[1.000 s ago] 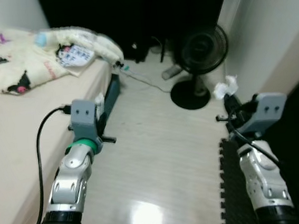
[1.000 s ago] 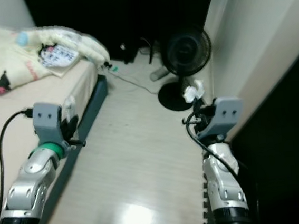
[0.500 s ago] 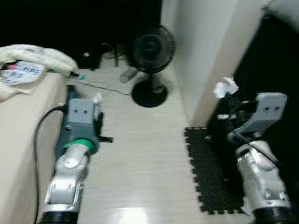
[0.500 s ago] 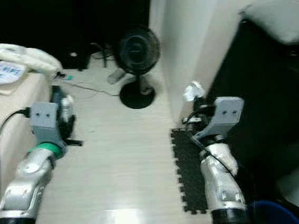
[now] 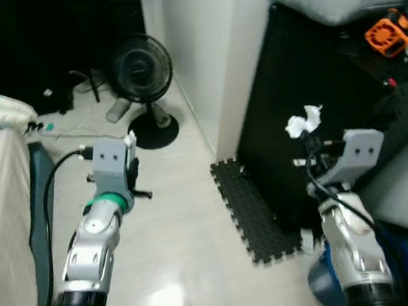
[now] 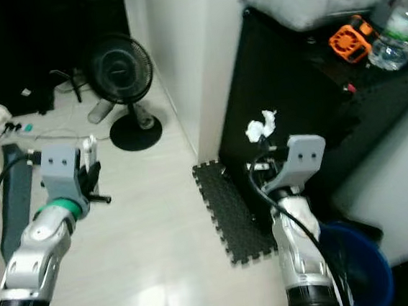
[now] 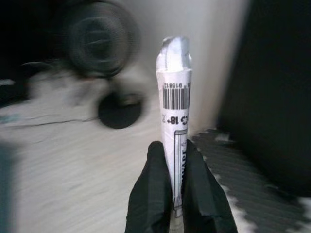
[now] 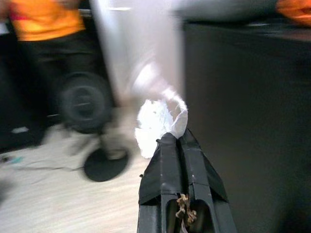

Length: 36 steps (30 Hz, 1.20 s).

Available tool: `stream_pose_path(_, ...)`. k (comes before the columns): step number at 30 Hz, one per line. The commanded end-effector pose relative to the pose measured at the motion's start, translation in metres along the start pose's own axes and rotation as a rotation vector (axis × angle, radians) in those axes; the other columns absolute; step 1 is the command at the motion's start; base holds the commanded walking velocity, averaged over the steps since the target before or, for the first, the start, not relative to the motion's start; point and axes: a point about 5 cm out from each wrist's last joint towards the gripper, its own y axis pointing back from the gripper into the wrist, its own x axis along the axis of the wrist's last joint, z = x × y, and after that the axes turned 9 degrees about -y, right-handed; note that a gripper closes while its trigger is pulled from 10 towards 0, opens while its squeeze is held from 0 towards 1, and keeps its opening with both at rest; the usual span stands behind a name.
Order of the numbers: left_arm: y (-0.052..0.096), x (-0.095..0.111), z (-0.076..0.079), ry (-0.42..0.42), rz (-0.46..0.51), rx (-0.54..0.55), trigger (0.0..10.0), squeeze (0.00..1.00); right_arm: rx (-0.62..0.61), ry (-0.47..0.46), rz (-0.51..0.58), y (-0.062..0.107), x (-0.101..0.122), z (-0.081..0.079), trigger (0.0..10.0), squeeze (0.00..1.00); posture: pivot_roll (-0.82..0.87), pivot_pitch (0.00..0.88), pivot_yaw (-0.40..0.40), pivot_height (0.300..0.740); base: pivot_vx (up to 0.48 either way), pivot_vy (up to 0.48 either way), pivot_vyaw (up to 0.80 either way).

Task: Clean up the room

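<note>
View swung right since earlier frames: bed mostly out, black cabinet now in front; both hands keep their loads.

Eye views: left hand (image 5: 130,154) raised over the floor (image 5: 181,220), clamped on a white tube (image 5: 130,141); right hand (image 5: 308,141) up by the cabinet (image 5: 305,78), clamped on a tissue wad (image 5: 303,121). Fan (image 5: 140,71) by the wall, foam mat (image 5: 249,206) at cabinet foot, blue bin (image 6: 358,254) under right arm, orange item (image 6: 347,38) and bottle (image 6: 393,30) on top.
Left wrist: fingers (image 7: 155,189) pinch the barcoded tube upright.
Right wrist: fingers (image 8: 167,165) shut on tissue, view blurred.
</note>
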Motion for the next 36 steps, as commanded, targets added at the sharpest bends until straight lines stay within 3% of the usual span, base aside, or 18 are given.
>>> stream_pose_path(1,0.0017,-0.0053,-0.003,-0.011,-0.015,0.011,10.0,0.0,-0.004,0.001,-0.002,0.0009,-0.0005,0.0011,10.0,0.0,0.03,0.055,0.039,0.706,0.0,0.0,-0.79)
stream_pose_path(36,0.0012,-0.0074,-0.0043,-0.01,-0.017,0.02,10.0,0.0,-0.01,-0.002,-0.003,0.0011,-0.0016,0.0017,10.0,0.0,0.03,0.062,0.041,0.706,0.0,0.0,-0.8)
